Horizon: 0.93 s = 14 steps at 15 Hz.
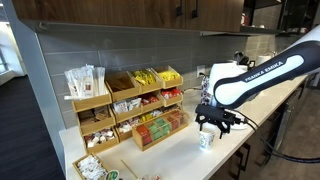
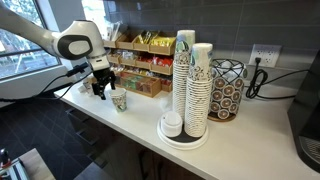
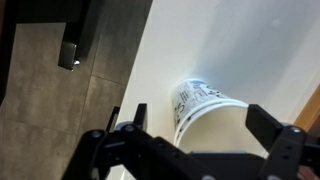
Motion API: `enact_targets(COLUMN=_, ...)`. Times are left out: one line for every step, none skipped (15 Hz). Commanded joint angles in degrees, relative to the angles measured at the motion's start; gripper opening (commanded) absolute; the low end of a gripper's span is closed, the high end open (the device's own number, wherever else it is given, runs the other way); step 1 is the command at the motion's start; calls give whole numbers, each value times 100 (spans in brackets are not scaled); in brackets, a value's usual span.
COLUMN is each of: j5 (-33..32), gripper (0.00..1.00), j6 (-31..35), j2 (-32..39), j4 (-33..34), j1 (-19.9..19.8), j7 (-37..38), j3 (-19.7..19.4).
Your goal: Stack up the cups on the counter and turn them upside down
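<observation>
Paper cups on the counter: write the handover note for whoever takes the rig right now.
Claw: open, jaws just above the cup, not gripping.
Cups: one small white paper cup with dark green print stands on the long off-white counter directly below the claw, near the wooden snack racks. No second loose cup shows; whether two are nested here is too small to tell.
Done: possibly the stacking.
Left: confirm the stack, then regrasp and turn it upside down; the open end is up now.
</observation>
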Motion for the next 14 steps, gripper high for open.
enact_targets(j5=-92, gripper=100, j6=-219, j2=240, j4=217, j1=138, j7=78, j3=-94)
enact_targets(j5=-73, gripper=100, j6=-238, j2=271, j4=255, j1=161, j7=57, j3=-97)
enact_targets(j5=-59, gripper=100, j6=-256, j2=312, j4=293, j1=185, j7=37, j3=-102)
enact_targets(j5=-48, gripper=100, j6=-267, j2=356, j4=333, j1=211, j7=22, j3=-104)
enact_targets(j5=-39, gripper=100, j6=-292, j2=408, j4=382, j1=241, j7=8, j3=-103)
enact_targets(j5=-29, gripper=100, j6=-312, j2=457, j4=425, j1=272, j7=-10, j3=-103)
enact_targets(j5=-18, gripper=100, j6=-325, j2=510, j4=465, j1=306, j7=-23, j3=-102)
enact_targets(j5=-10, gripper=100, j6=-336, j2=576, j4=504, j1=341, j7=-35, j3=-100)
enact_targets(j5=-3, gripper=100, j6=-343, j2=647, j4=547, j1=380, j7=-46, j3=-95)
enact_targets(j5=3, gripper=100, j6=-345, j2=719, j4=588, j1=419, j7=-55, j3=-91)
enact_targets(j5=11, gripper=100, j6=-345, j2=793, j4=627, j1=458, j7=-61, j3=-92)
enact_targets(j5=14, gripper=100, j6=-343, j2=852, j4=657, j1=495, j7=-58, j3=-92)
enact_targets(j5=13, gripper=100, j6=-349, j2=901, j4=689, j1=531, j7=-55, j3=-94)
enact_targets(j5=16, gripper=100, j6=-354, j2=942, j4=725, j1=575, j7=-53, j3=-89)
